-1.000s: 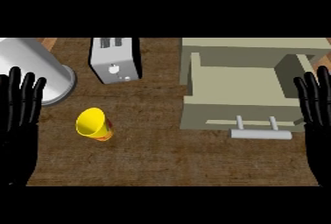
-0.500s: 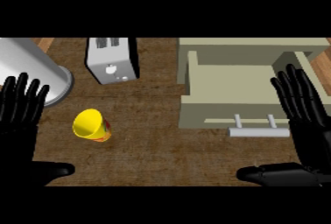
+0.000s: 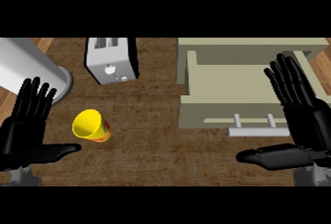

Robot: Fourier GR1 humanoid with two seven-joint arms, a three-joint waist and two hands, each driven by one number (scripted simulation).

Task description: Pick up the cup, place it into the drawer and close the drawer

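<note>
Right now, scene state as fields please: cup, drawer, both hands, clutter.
cup: yellow, on the counter, left of the drawer, not held
drawer: open, nothing visible inside, handle toward the robot
left hand: open, beside the cup, apart from it
right hand: open, by the drawer's right side
clutter: toaster and grey cylinder behind the cup

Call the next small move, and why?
Probably move the left hand toward the cup: it sits untouched just right of that open hand, far from the right hand, and the drawer already stands open.
</note>
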